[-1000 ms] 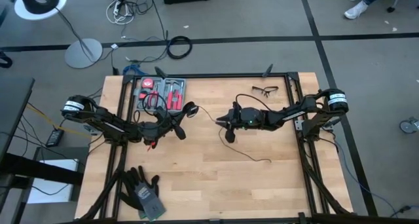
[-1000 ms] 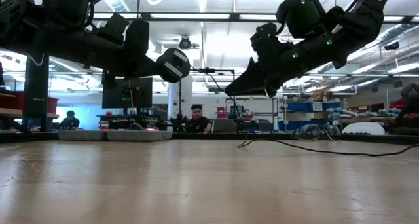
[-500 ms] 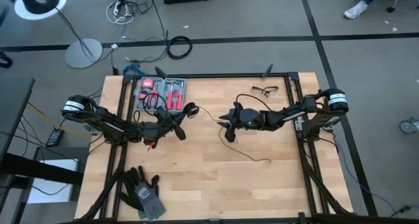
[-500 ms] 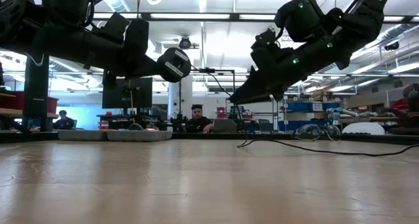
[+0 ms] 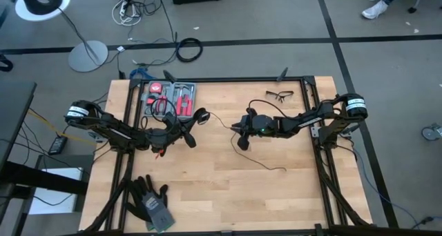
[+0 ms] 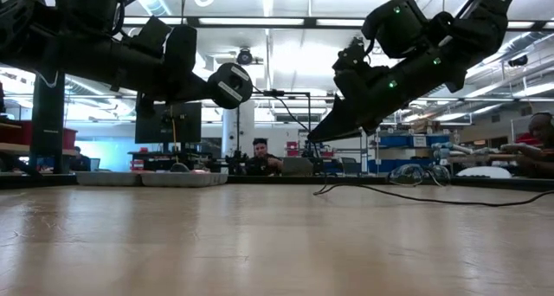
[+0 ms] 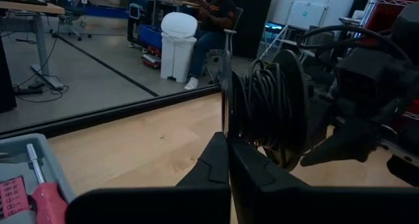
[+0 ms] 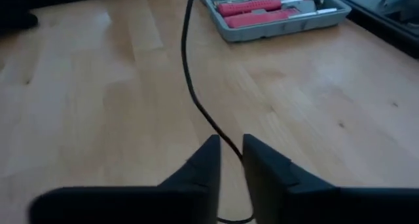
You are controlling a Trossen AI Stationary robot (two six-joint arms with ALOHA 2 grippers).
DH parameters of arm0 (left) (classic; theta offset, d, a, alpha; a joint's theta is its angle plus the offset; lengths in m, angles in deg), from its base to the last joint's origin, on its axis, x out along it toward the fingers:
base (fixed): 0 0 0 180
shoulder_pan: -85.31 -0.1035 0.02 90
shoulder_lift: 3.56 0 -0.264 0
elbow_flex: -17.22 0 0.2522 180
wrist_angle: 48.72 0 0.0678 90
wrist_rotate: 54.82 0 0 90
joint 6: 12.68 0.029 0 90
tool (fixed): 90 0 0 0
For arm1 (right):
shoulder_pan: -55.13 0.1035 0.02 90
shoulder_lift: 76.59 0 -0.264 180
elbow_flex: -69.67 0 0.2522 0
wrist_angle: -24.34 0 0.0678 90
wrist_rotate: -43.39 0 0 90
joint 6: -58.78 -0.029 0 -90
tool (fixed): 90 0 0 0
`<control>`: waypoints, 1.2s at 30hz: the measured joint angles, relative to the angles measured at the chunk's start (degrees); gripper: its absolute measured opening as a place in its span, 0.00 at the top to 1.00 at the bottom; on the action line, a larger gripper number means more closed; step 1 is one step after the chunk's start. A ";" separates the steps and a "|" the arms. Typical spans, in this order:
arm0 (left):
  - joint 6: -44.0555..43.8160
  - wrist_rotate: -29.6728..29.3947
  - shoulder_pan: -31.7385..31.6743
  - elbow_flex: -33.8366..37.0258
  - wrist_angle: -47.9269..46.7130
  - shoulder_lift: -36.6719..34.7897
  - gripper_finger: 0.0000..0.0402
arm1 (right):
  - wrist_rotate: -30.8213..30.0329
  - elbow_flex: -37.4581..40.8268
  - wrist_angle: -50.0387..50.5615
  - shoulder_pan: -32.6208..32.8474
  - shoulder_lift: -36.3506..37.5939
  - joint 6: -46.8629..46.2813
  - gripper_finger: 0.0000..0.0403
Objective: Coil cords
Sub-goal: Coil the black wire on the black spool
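so, step in hand: winding the thin black cord [image 8: 196,93] onto the round puck [image 7: 262,109], one turn at a time.
doing it well: the right gripper [image 8: 229,160] should feed the cord with light, even tension, letting it slide rather than clamping hard, so each turn lies beside the last on the puck and none slips off its edge.
slack: the free tail of the cord trails on the wooden table [image 5: 228,188] below and behind the right gripper; it should be drawn up gradually so it doesn't kink or snag.
left gripper [image 7: 226,162]: fingers pressed fully together, pinching the puck by its rim; the puck stands upright just ahead of the fingertips, with several turns of cord already on it.
left arm pose: stretched low across the table from its side, wrist aimed toward the other arm, puck held clear of the surface.
right gripper state: fingers narrow, with a slim gap; the cord runs straight into that gap, though whether the fingers actually grip it or just guide it i can't tell.
right arm pose: reaching in from its side, wrist tilted nose-down, fingertips above the table, near the puck but apart from it.
beyond the right fingertips: a grey tool tray [image 8: 275,14] with red-handled tools.
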 joint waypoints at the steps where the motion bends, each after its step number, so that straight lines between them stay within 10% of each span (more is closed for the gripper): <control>1: 0.00 0.00 0.00 0.00 -0.01 0.00 1.00 | -0.54 0.00 0.00 0.01 0.00 0.28 0.89; 11: 0.01 0.16 0.00 0.00 1.24 0.00 1.00 | -4.22 -4.50 4.46 1.86 -2.40 -0.34 1.00; 21: -2.44 -0.89 -0.07 -0.14 5.50 -0.02 1.00 | -0.44 -25.36 14.66 3.23 -19.28 5.91 1.00; 36: -4.50 -6.81 -0.59 -0.22 -0.01 -0.02 1.00 | 1.10 -43.55 35.18 4.41 -21.68 17.55 1.00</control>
